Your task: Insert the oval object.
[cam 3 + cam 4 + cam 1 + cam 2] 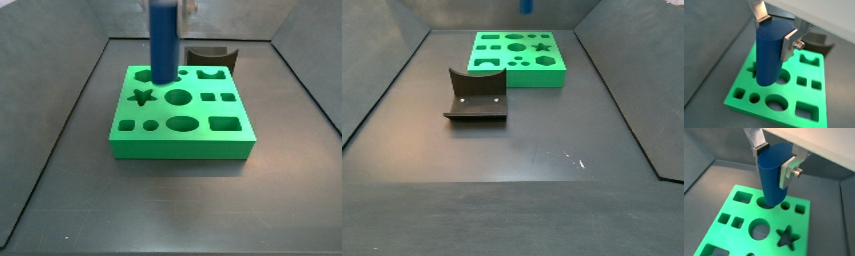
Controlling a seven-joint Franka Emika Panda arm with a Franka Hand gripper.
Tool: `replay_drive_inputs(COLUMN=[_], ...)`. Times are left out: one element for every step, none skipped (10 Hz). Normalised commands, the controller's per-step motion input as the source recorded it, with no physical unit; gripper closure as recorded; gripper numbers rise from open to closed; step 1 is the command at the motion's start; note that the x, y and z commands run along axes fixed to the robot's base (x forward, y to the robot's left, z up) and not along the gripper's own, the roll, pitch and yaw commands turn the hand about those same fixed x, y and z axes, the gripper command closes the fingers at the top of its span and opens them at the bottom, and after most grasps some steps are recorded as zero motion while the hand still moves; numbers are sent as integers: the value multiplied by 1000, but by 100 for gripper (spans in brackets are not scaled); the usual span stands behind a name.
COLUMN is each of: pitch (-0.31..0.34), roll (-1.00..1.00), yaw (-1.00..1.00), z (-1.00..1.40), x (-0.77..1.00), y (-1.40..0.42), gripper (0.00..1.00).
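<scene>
My gripper [777, 31] is shut on the top of the oval object [769, 55], a smooth blue peg, and holds it upright; both wrist views show this [774, 159]. The silver fingers [787, 172] press on its two sides. The peg hangs above the green block [751, 100], which has several shaped holes. Its lower end covers part of a hole [763, 204] in the block's top face. In a side view the peg [162, 45] stands over the block's [181, 140] back left part. In the other side view only the peg's tip [525, 6] shows above the block [519, 72].
The dark fixture [476, 97] stands on the grey floor in front of the green block, and it also shows behind the block in a side view [211, 56]. Grey walls enclose the floor on the sides and at the back.
</scene>
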Motion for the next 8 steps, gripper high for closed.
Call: replay_drive_inputs(pitch=[0,7,54,23,44,23,0,0], roll=[97,96,117,69,60,103,127,130], yaw=[-437,-366,-323,-426,-566,-860,-1000,-1000], z=[-566,-500,-440,-354,-183,-100,-106,-100], x=[526,563,526,454,320,29,0,0], y=[-383,-434,-483,-486,-366,-103,0,0], gripper=[100,100,100,100,100,100,100,100])
